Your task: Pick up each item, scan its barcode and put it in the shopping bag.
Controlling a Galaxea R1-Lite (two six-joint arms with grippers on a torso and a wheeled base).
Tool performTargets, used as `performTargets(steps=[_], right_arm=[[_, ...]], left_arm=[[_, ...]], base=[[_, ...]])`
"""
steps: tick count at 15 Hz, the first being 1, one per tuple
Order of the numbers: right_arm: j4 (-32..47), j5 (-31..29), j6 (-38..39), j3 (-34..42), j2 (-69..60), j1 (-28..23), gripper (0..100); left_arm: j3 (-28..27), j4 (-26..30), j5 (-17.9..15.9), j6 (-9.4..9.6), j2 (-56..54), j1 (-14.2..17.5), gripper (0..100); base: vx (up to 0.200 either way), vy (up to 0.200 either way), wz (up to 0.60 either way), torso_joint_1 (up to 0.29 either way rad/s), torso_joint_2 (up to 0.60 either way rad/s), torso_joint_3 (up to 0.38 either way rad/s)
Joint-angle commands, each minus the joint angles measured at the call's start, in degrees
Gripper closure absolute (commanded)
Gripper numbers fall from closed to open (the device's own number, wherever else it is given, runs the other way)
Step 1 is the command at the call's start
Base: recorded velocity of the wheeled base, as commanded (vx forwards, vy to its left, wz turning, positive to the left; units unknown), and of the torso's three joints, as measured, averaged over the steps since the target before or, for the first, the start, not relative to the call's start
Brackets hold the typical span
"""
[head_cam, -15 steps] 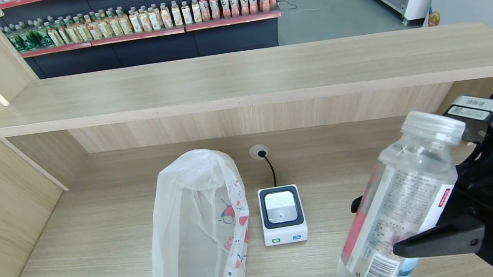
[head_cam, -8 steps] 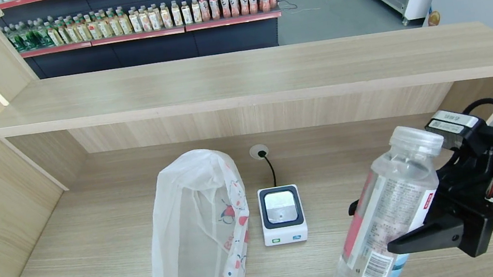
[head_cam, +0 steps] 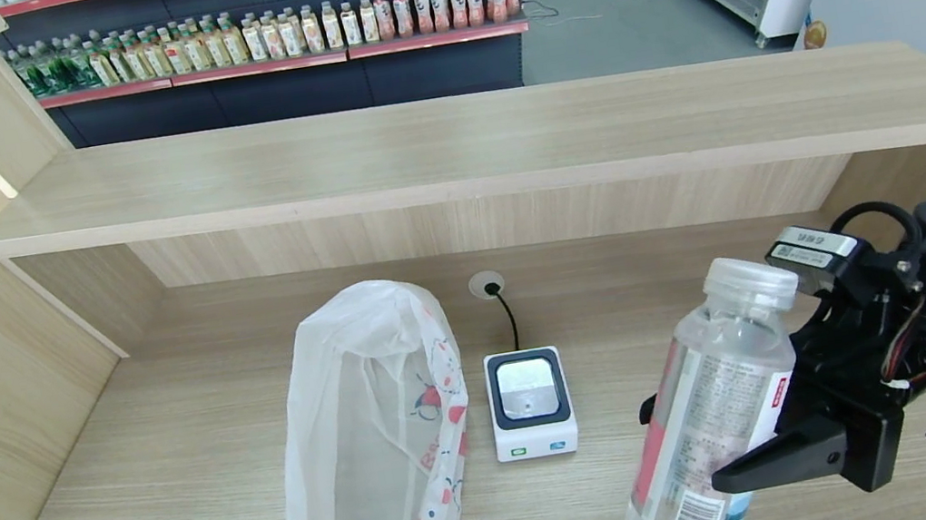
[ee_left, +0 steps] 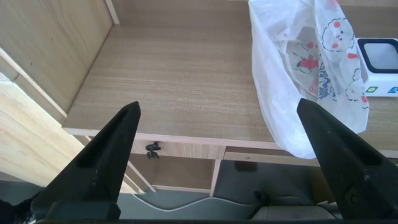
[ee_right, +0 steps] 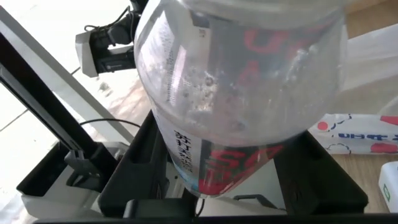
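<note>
Right gripper point(head_cam: 682, 446): clamped on the clear plastic bottle with clear cap and red-and-white label point(head_cam: 719, 378). One black finger crosses the front of the label low down; the tip of the other shows past the bottle's left side. In the right wrist view the bottle point(ee_right: 242, 93) sits between my two black fingers.

Bottle attitude: tilted, with the cap up and leaning toward my right and the base toward me. The barcode panel point(head_cam: 695, 519) near the base faces my head camera. The base runs out of view at the picture's lower edge, so I cannot tell whether it touches the light wood counter point(head_cam: 179, 449).

Bottle position: over the near right part of the counter, to the right of the small white scanner with dark-framed window point(head_cam: 530, 401) and apart from it. A black cable point(head_cam: 508, 313) runs from the scanner's back to a round port in the counter.

The translucent white plastic shopping bag with cartoon print point(head_cam: 370, 439) stands with its mouth open just to the scanner's left.

Left gripper point(ee_left: 219, 109): fingers spread wide, nothing between them. It hangs over the counter's near edge, to the left of the bag point(ee_left: 305, 81).
</note>
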Motion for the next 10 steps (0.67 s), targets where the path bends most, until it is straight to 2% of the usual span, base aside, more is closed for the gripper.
performTargets(steps=[1,4,10], right_arm=[[-0.08,-0.07,0.08,-0.30,0.45,0.46,100],[0.01,-0.07,1.57,-2.50,0.89,0.63,100],[0.01,0.02,1.57,-2.24,0.80,1.51,100]], left_arm=[[0.01,-0.01,0.00,0.00,-0.02,0.04,0],[0.01,-0.01,0.00,0.00,-0.02,0.04,0],[0.01,-0.01,0.00,0.00,-0.02,0.04,0]], base=[[0.000,0.000,0.00,0.000,0.00,0.000],[0.000,0.000,0.00,0.000,0.00,0.000],[0.000,0.000,0.00,0.000,0.00,0.000]])
